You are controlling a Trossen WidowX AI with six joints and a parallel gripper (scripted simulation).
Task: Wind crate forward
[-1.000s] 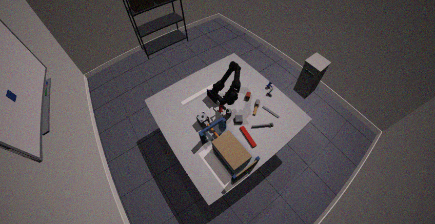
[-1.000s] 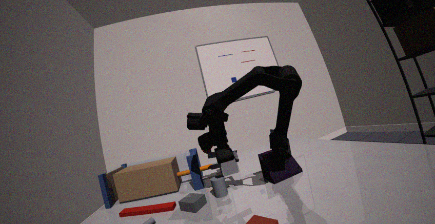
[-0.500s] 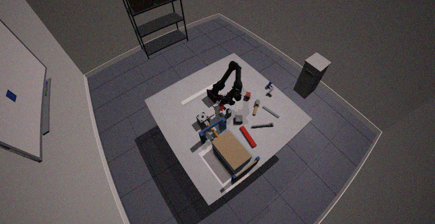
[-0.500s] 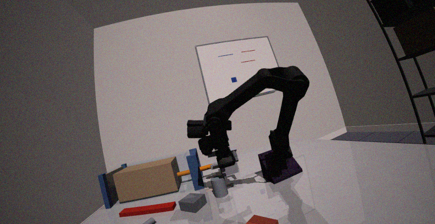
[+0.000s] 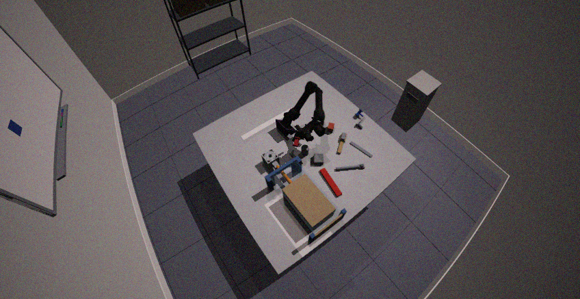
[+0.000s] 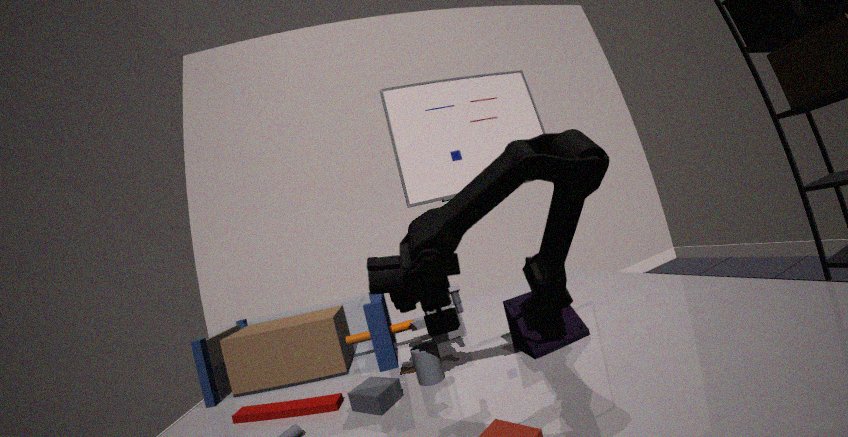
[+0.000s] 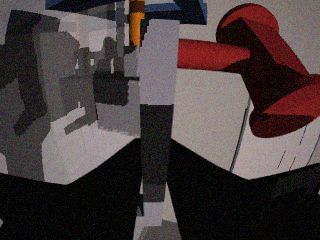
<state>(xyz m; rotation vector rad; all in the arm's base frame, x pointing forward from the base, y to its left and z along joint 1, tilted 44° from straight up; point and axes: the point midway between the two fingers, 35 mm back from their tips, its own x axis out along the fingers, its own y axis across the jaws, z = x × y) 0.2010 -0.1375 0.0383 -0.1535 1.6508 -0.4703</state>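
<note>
Top view: upper edge crops shelving rack [image 5: 247, 35] [image 6: 803, 185] at eleven o'clock; left edge crops whiteboard [image 5: 28, 125] [image 6: 428, 135] at nine. Exterior view: rack cropped at two o'clock; orange-red block [image 5: 330, 126] [image 6: 511, 430] cropped at six; arm [image 5: 300, 105] [image 6: 482, 188] obscures part of whiteboard. Wrist view: right edge crops red grip [image 5: 296, 141] [image 7: 272, 75] at three o'clock.

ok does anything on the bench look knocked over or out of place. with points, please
Nothing stands out. The crate [image 5: 309, 200] [image 6: 288, 352] looks flat, the grey cylinder [image 6: 428, 367] stands upright, and the red bar [image 5: 330, 182] [image 6: 288, 408] lies flat beside the crate.
</note>
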